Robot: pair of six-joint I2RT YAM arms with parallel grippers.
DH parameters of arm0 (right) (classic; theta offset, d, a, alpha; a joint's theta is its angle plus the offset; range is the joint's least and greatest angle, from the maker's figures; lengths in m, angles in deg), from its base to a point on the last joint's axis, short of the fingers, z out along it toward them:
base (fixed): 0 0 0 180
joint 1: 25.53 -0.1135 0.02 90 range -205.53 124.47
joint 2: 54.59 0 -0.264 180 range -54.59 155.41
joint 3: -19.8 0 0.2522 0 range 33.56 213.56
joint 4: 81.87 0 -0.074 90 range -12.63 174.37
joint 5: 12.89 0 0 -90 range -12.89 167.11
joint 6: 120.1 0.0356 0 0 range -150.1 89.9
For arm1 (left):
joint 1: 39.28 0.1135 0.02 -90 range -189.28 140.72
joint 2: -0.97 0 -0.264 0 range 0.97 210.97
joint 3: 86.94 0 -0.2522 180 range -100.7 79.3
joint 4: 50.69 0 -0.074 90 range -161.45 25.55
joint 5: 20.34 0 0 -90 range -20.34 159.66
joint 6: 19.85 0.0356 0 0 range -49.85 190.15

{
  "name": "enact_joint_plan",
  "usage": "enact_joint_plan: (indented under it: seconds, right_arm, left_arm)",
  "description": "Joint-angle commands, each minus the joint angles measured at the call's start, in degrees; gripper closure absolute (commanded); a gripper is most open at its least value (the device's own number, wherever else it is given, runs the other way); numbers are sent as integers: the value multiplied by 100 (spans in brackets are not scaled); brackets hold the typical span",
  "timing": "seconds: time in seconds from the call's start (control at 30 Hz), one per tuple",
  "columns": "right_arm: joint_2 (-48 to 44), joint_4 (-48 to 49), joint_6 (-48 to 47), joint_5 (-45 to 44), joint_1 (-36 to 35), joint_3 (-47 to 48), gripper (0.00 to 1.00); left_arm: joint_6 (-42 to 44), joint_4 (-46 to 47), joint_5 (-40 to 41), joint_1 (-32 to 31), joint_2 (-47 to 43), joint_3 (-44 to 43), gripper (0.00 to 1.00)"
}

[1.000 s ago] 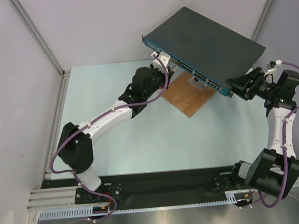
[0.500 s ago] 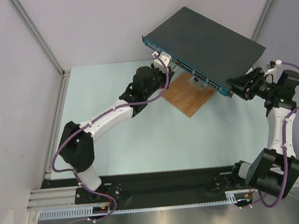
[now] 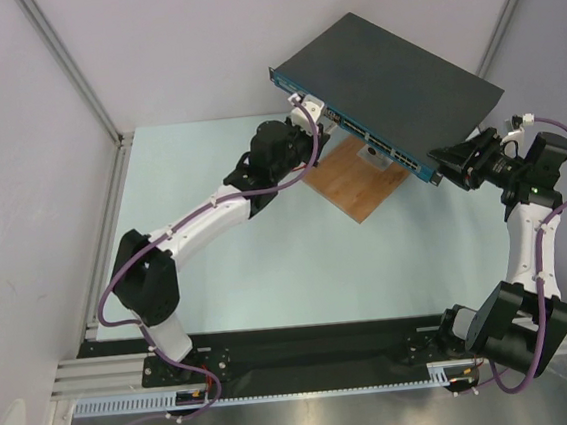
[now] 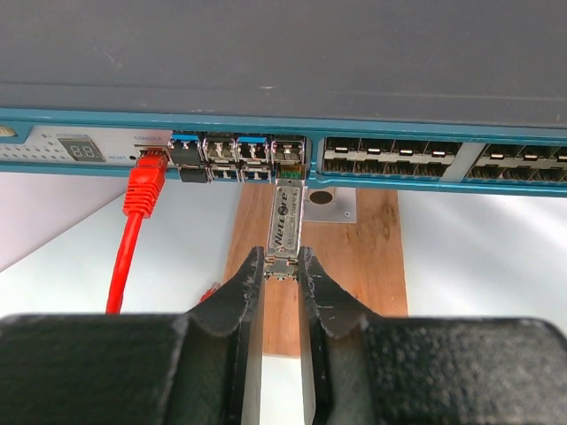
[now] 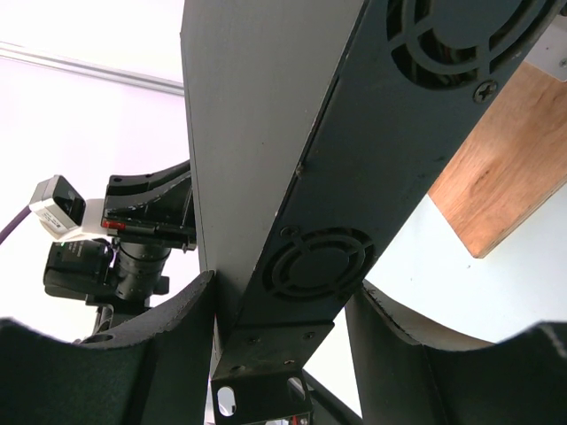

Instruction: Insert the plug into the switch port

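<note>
Left gripper (image 4: 281, 266): black jaws pinched on the rear end of the plug, bottom centre of the left wrist view, with only a narrow gap between the fingers (image 4: 241, 292)
Plug (image 4: 283, 217): slim, straight metal module with a printed label; its nose sits at the mouth of a port (image 4: 285, 164) in the upper middle of the frame, and how deep it has entered I cannot tell
Plug handling: likely light, rigid and smooth-sided, so it could slide or twist in the jaws; the flat sides near the tail are the best hold, leaving the nose free, and the push should run straight along its length
Switch (image 4: 283, 44): wide, flat box with a matt dark lid and a teal front strip packed with small square metal-lined ports, filling the top of the frame
Right gripper (image 5: 283, 354): closed across the thickness of the switch at its end panel, lower centre of the right wrist view, beside round fan grilles (image 5: 323, 263)
Switch handling: probably heavy and stiff, and the painted metal may slip; held at one end it could swing when the plug is pushed
Red cable (image 4: 133, 230): glossy and flexible, plugged in at left
Wooden board (image 4: 354, 257): smooth brown grain, lying below the switch on the pale table (image 3: 269, 274)
</note>
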Motion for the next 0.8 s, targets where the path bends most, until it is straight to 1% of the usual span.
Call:
enact_joint_plan:
  seconds: [0.0,0.17,0.23,0.3,0.37,0.6,0.63,0.77]
  right_arm:
    - [72,212,-664,-83,-61,169,100]
    - [63,212,-656,-101,-61,151,100]
    - [63,220,-656,-101,-70,160,100]
    - [72,212,-656,-92,-70,169,100]
    - [63,194,-673,-110,-70,169,100]
    - [63,177,-700,-110,-70,151,100]
    - [63,177,-700,-110,-70,169,100]
    - [45,159,-717,-84,-78,195,100]
  left_arm:
    - [163,285,126,135,96,-437,100]
    - [189,-14,125,135,297,-780,100]
    - [233,-337,126,135,429,-1087,100]
    - [268,-523,310,135,587,-1376,100]
    - [268,-673,302,135,632,-1475,100]
    - [137,-621,187,135,491,-1423,100]
    - [128,-621,39,135,422,-1414,100]
    - [66,-647,-59,135,185,-1352,100]
